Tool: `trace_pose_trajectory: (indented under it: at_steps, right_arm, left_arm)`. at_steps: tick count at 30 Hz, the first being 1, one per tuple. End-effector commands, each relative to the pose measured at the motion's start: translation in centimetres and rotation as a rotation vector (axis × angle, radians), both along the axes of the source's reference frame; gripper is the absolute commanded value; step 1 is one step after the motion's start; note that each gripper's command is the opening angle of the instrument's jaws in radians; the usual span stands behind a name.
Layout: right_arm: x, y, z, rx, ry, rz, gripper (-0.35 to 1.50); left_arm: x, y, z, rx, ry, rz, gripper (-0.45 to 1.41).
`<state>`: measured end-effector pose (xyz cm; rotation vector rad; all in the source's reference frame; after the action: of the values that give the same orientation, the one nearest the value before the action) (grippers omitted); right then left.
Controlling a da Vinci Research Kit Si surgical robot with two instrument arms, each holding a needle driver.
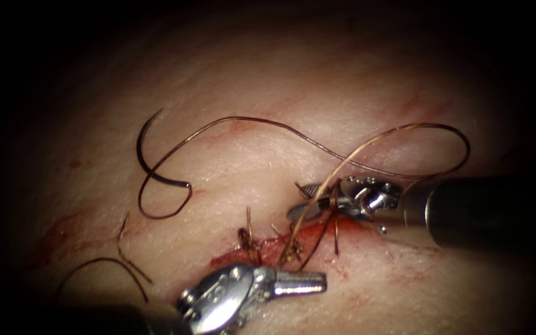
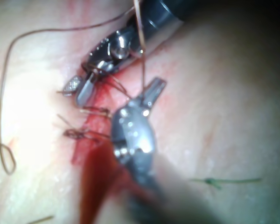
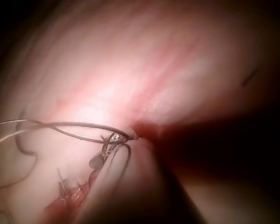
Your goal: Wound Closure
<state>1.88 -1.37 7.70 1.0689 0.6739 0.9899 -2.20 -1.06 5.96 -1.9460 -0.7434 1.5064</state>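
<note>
**Thread held at the cut, needle lying free on the tissue**

Endoscope view: the curved needle [image 1: 141,146] is seen lying dark and free on the tissue [image 1: 249,87], well to the left of the cut [image 1: 293,245], held by neither tool. From its swaged end the brown thread [image 1: 268,122] is carried in long loops across to the right and back down to the cut. The left tool [image 1: 299,283] is closed on the thread just below the cut. The right tool [image 1: 308,201] is parted over the cut's right end, nothing gripped. Earlier knots [image 1: 246,239] are set along the cut — red fluid [image 1: 57,236] is smeared to the left.

Left wrist view: the left tool [image 2: 151,91] is seen pinching the thread [image 2: 142,65]; the right tool [image 2: 79,91] stands open beside the knots [image 2: 79,134].

Right wrist view: the right tool [image 3: 107,149] is spread, thread [image 3: 60,125] looping past it.
</note>
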Motion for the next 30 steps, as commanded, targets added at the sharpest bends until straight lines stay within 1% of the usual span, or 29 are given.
trace_pose_trajectory:
  at_steps: [1,2,3,4,6,11,12,16,18,22,26,30]
  right_arm:
    - [0.02,-0.04,0.06,0.001,0.002,-0.005,0.63]
    - [0.01,-0.03,0.05,0.001,-0.005,-0.010,0.34]
    - [-0.03,-0.01,0.06,-0.032,-0.003,-0.030,-0.35]
    - [-0.04,0.01,0.06,-0.080,0.018,-0.055,-0.35]
    - [-0.03,0.04,0.05,-0.132,0.026,-0.064,-0.35]
    - [0.00,0.13,0.03,-0.169,0.010,-0.026,-0.35]
    - [-0.01,0.19,-0.01,-0.205,0.010,-0.006,-0.35]
    - [-0.04,0.37,-0.10,-0.263,0.037,0.049,-0.35]
    - [-0.04,0.41,-0.13,-0.279,0.057,0.071,-0.35]
    - [-0.10,0.48,-0.28,-0.367,0.053,0.136,-0.35]
    - [-0.19,0.45,-0.49,-0.415,0.027,0.155,-0.35]
    - [-0.25,0.32,-0.72,-0.452,0.000,0.176,-0.35]
  left_arm:
    - [-0.05,-0.06,0.05,0.004,-0.001,0.000,-0.45]
    - [-0.05,-0.06,0.05,0.004,-0.001,0.000,-0.45]
    - [-0.05,-0.06,0.05,0.004,-0.001,0.000,-0.45]
    - [-0.05,-0.05,0.05,0.004,-0.001,0.000,-0.45]
    - [-0.05,-0.05,0.05,0.004,-0.001,0.000,-0.45]
    - [-0.05,-0.05,0.05,0.004,-0.001,0.001,-0.45]
    - [-0.05,-0.05,0.05,0.004,-0.001,0.001,-0.45]
    - [-0.04,-0.04,0.06,0.004,-0.002,0.002,-0.45]
    - [-0.03,-0.03,0.07,0.006,0.001,-0.002,-0.45]
    - [0.02,0.04,0.12,0.017,0.009,-0.010,-0.45]
    - [0.12,0.23,0.18,0.007,0.025,-0.034,-0.45]
    - [0.27,0.59,0.26,0.000,0.044,-0.063,-0.45]
